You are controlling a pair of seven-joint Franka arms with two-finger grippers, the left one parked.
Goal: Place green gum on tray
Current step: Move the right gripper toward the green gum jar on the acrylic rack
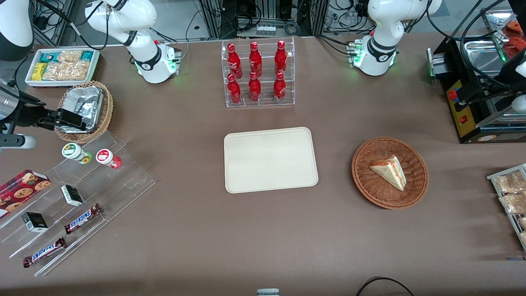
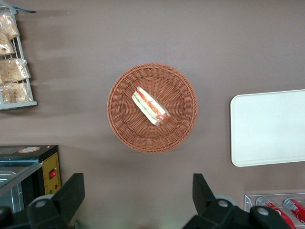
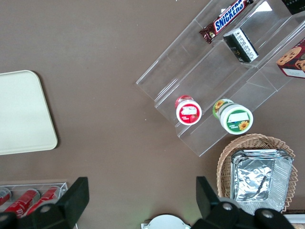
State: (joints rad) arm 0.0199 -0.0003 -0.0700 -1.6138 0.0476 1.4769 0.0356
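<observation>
Front view: arm largely cut off at the frame edge, gripper (image 1: 68,118) hangs over the foil-filled wicker basket (image 1: 107,107), jaws' state unclear here; green gum (image 1: 75,152) sits on the clear stepped rack (image 1: 123,181) just beside the red gum (image 1: 107,158), nearer the camera than the gripper; tray (image 1: 270,159) lies bare mid-bench, well apart. Right wrist view: jaws spread wide, holding nothing; green gum (image 3: 233,117) apart from them, red gum (image 3: 188,110) beside it, Snickers bar (image 3: 226,19) on the rack.

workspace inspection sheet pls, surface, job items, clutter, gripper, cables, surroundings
surface: brown table, bare around the tray.
job's things: green gum upright on clear stepped stand, beside red gum; tray empty.
clutter: snickers bars, cola bottle rack, wicker basket holding a sandwich.
gripper: gripper over the foil-container basket, fingers open, holding nothing.
cables: black cable at the table edge nearest the camera.
surroundings: other white robot arms at the back, black and yellow oven at the right.
</observation>
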